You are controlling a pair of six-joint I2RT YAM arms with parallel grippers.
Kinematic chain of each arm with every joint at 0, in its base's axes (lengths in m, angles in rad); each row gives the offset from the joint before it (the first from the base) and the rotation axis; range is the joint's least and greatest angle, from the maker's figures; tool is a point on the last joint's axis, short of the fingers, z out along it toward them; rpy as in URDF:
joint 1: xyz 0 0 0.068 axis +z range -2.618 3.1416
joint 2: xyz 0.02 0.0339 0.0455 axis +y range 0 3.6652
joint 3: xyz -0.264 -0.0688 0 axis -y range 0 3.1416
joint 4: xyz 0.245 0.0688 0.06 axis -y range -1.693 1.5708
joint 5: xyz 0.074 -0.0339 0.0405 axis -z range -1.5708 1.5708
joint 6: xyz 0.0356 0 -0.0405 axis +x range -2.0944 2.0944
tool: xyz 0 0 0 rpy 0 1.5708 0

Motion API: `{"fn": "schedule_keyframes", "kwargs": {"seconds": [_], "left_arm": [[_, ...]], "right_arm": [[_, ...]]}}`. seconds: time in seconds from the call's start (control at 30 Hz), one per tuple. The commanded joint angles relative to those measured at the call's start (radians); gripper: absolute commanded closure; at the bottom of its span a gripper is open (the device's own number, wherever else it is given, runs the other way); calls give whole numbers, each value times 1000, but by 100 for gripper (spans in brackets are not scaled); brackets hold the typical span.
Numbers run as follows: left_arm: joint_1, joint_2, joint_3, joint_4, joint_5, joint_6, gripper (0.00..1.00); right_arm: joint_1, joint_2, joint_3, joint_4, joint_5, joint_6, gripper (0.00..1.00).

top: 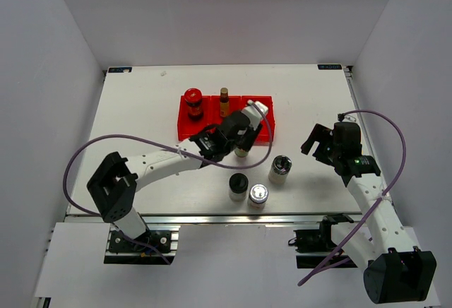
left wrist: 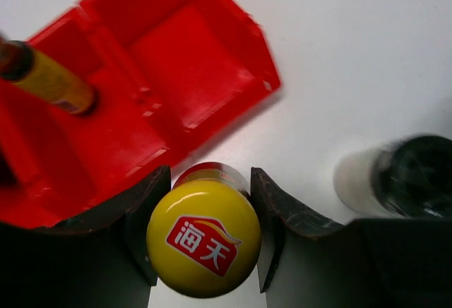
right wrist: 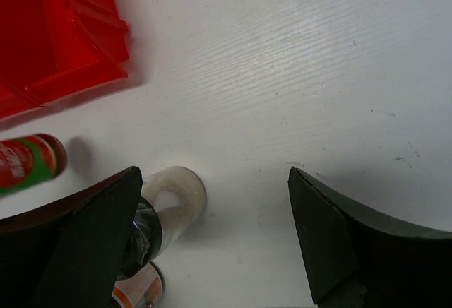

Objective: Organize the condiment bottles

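The yellow-capped bottle (left wrist: 203, 237) is clamped between the fingers of the left gripper (left wrist: 208, 181), just outside the near wall of the right-hand compartment of the red bins (top: 185, 131). Whether it is resting on the bench (top: 141, 110) cannot be told. The bins are set nearer the bench's far edge. The red-lidded jar (top: 193, 102) is seen in the left compartment, the thin yellow-labelled bottle (top: 224, 100) in the middle one. The black-lidded jar (top: 238, 184), silver-lidded jar (top: 258, 195) and dark-metallic-lidded jar (top: 280, 168) are grouped by the near edge. The right gripper (right wrist: 213, 181) is held with jaws wide apart near the right edge.
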Motion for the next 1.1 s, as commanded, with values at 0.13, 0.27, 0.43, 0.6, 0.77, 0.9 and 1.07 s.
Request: {"fn": "schedule_keyframes", "kwargs": {"seconds": [0.13,0.27,0.43,0.6,0.77,0.9,1.07], "left_arm": [[186,-116,112,107,-41,13,60],[237,-64,163,122,-21,43,59],[291,46,256,122,10,43,59],[316,105,292,122,28,34,59],[319,138,273,178,27,28,59],[320,175,263,200,-1,28,58],[328,217,244,222,-29,8,58]], "right_arm": [[-5,4,-5,31,11,-17,11],[-3,-4,-6,32,20,-14,11],[-5,-2,-5,37,31,-12,11],[-5,5,3,31,43,-12,11],[-5,7,0,37,40,-14,11],[-3,16,-1,43,40,-15,11],[-5,37,-1,45,37,-17,11]]}}
